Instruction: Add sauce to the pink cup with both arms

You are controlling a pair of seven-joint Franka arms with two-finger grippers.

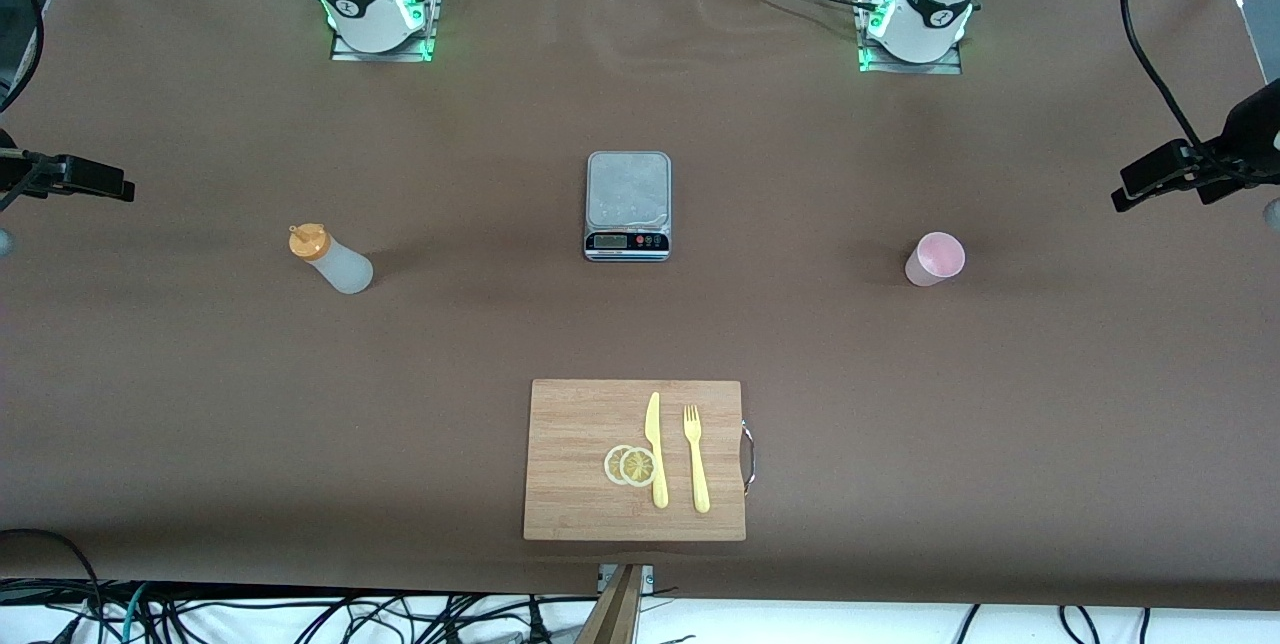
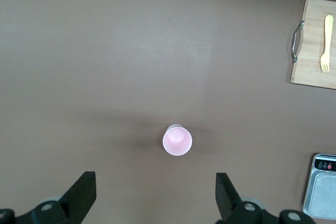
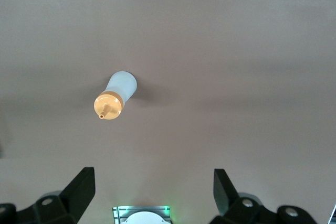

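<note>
Pink cup stands toward the left arm's end from the scale, sauce toward the right arm's end. Left gripper and right gripper hover overhead, fingers spread, seemingly ready to descend.

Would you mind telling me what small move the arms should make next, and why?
Probably lower the open left pincer onto the upright pink cup, since it hangs over it. The sauce stands untouched beneath the open right pincer.

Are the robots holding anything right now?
No. Both tools, left and right, are open and empty, high above the pink cup and sauce.
</note>
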